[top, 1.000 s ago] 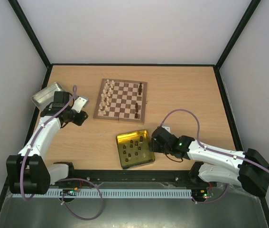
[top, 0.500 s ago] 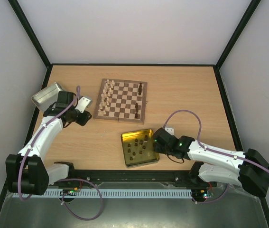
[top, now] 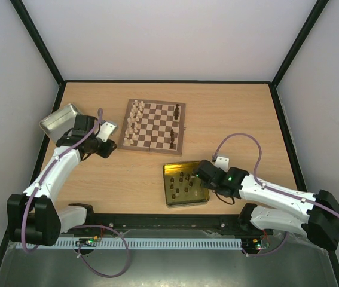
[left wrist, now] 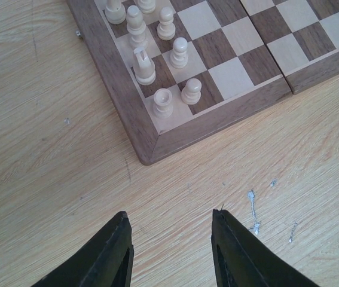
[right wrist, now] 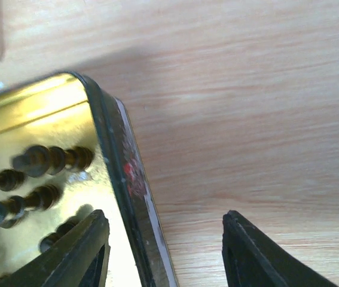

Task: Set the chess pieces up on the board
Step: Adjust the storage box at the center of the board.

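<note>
To fill the board (top: 152, 125), midway up the surface, the right claw (right wrist: 166, 224), wide and empty astride the wall of the gold tin (right wrist: 121, 173), should shift inward until both fingers clear the rim, then pinch one dark piece (right wrist: 49, 158). These look tiny and turned, perhaps lying flat in the blur. The left claw (left wrist: 169, 221) hangs wide and empty by the board's corner.

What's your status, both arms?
Left gripper open, empty, off board corner. Right gripper open, astride gold tin wall. Cream pieces on board; most dark pieces in tin. Nothing blocking.
</note>
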Action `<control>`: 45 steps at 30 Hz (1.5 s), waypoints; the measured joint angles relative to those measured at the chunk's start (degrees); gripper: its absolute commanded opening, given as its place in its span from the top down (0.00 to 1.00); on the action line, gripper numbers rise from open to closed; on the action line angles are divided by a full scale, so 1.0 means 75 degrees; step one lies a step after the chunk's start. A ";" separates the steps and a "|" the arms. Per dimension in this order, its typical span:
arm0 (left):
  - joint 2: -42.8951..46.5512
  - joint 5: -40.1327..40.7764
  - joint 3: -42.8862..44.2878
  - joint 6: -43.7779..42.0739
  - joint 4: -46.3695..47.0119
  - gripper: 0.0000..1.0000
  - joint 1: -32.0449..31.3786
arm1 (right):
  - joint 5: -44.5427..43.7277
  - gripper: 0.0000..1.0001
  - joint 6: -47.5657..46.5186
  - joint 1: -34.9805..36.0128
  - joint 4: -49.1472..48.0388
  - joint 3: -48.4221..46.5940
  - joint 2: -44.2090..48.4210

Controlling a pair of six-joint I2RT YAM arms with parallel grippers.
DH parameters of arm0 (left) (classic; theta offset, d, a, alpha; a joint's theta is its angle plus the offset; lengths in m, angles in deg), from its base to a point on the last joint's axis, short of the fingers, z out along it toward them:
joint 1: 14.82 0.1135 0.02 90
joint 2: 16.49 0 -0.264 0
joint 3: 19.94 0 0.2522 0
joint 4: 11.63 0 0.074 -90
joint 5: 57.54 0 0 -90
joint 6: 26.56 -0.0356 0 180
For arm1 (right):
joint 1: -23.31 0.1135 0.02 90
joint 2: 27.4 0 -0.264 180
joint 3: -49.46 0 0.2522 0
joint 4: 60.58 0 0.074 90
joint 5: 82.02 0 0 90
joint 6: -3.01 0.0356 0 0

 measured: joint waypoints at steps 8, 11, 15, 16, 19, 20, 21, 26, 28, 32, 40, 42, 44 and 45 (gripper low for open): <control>0.0000 0.0041 0.0000 0.0058 0.0087 0.60 -0.0058 | 0.0015 0.57 -0.0323 0.0128 0.0239 -0.1105 -0.0358; 0.0000 0.0052 0.0000 0.0061 0.0099 0.60 -0.0058 | 0.0154 0.57 -0.0446 0.0799 0.0221 -0.1667 -0.0973; 0.0000 0.0105 0.0000 0.0079 0.0108 0.60 -0.0064 | 0.0294 0.58 -0.0659 0.1926 0.0058 -0.2932 -0.2515; 0.0000 0.0119 -0.0006 0.0085 0.0119 0.60 -0.0064 | 0.0341 0.58 -0.0734 0.2133 -0.0041 -0.3200 -0.2908; 0.0000 0.0163 -0.0020 0.0087 0.0140 0.60 -0.0064 | 0.0571 0.60 -0.0906 0.2535 -0.0356 -0.3608 -0.3724; 0.0000 0.0181 -0.0035 0.0090 0.0152 0.60 -0.0064 | 0.0653 0.60 -0.0962 0.2582 -0.0434 -0.3614 -0.3864; 0.0000 0.0189 -0.0041 0.0090 0.0154 0.60 -0.0064 | 0.0702 0.61 -0.0997 0.2594 -0.0440 -0.3614 -0.3931; 0.0000 0.0213 -0.0055 0.0090 0.0157 0.60 -0.0079 | 0.0979 0.65 -0.1183 0.2591 -0.0504 -0.3611 -0.3987; -0.0003 0.0216 -0.0055 0.0090 0.0160 0.60 -0.0079 | 0.1102 0.68 -0.1227 0.2600 -0.0527 -0.3605 -0.3987; -0.0023 0.0219 -0.0064 0.0093 0.0187 0.60 -0.0079 | 0.1370 0.73 -0.1300 0.2667 -0.0662 -0.3485 -0.3987; -0.0143 0.0242 -0.0076 0.0093 0.0207 0.59 -0.0079 | 0.1804 0.77 -0.1381 0.2981 -0.0685 -0.3171 -0.3993; -0.0143 0.0245 -0.0076 0.0093 0.0210 0.59 -0.0079 | 0.1845 0.78 -0.1381 0.3025 -0.0679 -0.3124 -0.3993; -0.0143 0.0248 -0.0076 0.0093 0.0210 0.59 -0.0079 | 0.1871 0.81 -0.1378 0.3057 -0.0673 -0.3051 -0.3993; -0.0143 0.0251 -0.0076 0.0093 0.0213 0.59 -0.0079 | 0.1874 0.81 -0.1373 0.3069 -0.0667 -0.3002 -0.3993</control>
